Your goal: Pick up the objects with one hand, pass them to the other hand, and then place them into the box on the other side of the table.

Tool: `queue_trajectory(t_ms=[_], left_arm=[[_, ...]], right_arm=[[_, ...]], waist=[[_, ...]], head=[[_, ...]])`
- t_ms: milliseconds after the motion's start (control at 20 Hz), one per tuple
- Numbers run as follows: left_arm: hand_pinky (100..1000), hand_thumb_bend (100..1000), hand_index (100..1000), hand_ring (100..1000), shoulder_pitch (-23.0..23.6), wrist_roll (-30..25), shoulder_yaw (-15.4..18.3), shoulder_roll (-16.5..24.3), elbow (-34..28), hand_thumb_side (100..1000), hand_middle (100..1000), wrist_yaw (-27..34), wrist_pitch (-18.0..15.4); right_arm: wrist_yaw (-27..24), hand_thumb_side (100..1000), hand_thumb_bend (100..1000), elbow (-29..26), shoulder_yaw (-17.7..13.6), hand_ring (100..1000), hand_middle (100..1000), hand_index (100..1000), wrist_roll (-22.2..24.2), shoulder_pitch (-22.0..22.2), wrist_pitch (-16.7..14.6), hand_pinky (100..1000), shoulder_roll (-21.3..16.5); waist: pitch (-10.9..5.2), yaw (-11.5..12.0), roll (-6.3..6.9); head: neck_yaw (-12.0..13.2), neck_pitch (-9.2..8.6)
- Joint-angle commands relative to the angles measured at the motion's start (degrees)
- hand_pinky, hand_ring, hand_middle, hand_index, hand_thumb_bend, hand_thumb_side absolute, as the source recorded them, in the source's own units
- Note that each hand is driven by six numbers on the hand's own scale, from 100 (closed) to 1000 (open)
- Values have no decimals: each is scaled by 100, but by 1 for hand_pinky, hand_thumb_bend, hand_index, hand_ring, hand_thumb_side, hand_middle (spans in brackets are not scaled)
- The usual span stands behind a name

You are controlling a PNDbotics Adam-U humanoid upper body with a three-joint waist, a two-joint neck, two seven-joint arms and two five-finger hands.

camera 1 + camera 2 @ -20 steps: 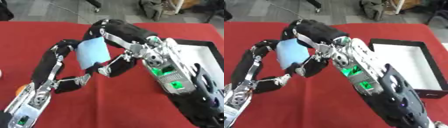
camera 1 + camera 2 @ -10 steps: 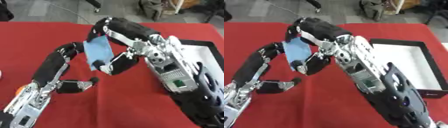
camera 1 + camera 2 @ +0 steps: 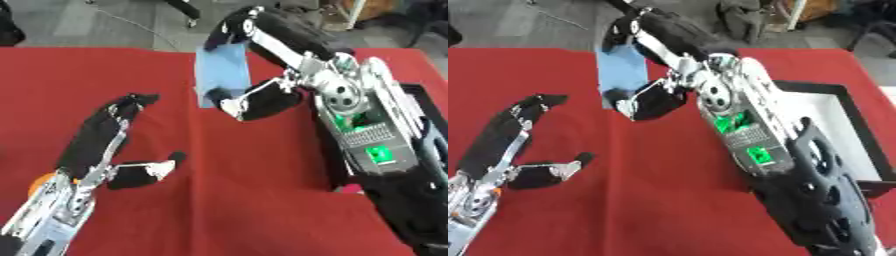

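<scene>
The black left hand is held with fingers spread and empty over the red tablecloth, near its front-left. Farther back, the flat light-blue rectangular object is pinched by the right hand, left of the black-rimmed box with white interior.

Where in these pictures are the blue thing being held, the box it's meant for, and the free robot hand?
blue object (image 3: 221,72): left eye view, on its flat face.
box (image 3: 846,97): right eye view, on its black far rim.
left robot hand (image 3: 109,137): left eye view, on the black palm.
</scene>
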Motion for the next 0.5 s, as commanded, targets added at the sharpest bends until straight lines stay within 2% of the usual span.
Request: queue_trajectory(t_ms=[50, 100, 200, 250, 500], left_arm=[[825, 356, 870, 767, 5, 81, 185, 211, -104, 590, 738, 152, 102], [819, 277, 860, 761, 37, 132, 245, 255, -141, 609, 732, 270, 128], [812, 195, 843, 753, 101, 236, 361, 351, -247, 634, 722, 578, 155], [797, 122, 817, 741, 132, 271, 418, 388, -301, 664, 708, 744, 158], [773, 100, 782, 704, 359, 487, 815, 523, -607, 785, 662, 1801, 200]], right_arm=[[13, 100, 100, -108, -440, 692, 342, 502, -357, 43, 273, 840, -283], [65, 100, 100, -78, -594, 693, 342, 502, -495, 108, 407, 840, -349], [183, 100, 100, 107, -868, 694, 343, 503, -775, 225, 665, 840, -464], [239, 100, 100, 248, -981, 695, 344, 505, -886, 276, 775, 840, -509], [409, 100, 100, 1052, -1520, 696, 344, 505, -1358, 511, 1241, 838, -652]], waist=[[-88, -9, 28], [-86, -11, 33], [-83, -13, 40], [-81, -16, 43], [-63, -11, 73]], head=[[-105, -70], [-138, -76], [-194, -91], [-217, -101], [-312, -158]])
